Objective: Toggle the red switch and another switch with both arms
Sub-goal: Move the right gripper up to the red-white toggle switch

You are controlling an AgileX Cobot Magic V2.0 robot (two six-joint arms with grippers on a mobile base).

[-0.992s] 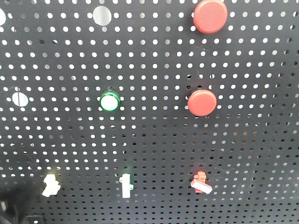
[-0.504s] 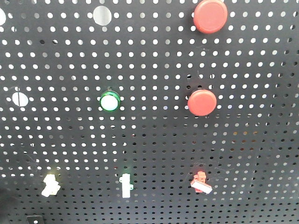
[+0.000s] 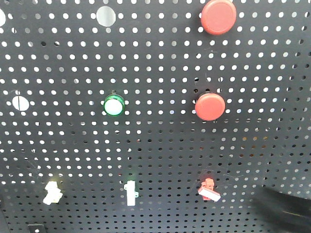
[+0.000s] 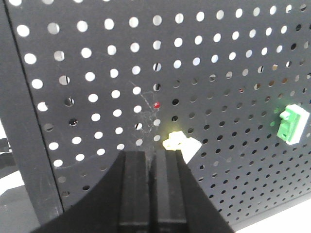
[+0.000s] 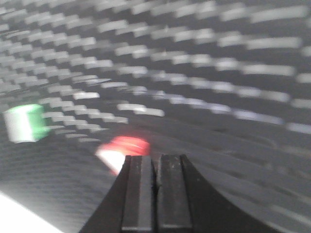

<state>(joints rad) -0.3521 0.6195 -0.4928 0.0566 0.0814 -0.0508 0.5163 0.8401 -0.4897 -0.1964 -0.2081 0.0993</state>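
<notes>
Arm (image 3: 287,208) — newly lower right, red switch (image 3: 209,189) unmoved

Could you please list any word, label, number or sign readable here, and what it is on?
None: no readable text on the black perforated panel, the round red push buttons, the small red toggle switch or the green-ringed indicator light. The right wrist view is too blurred to tell.
</notes>
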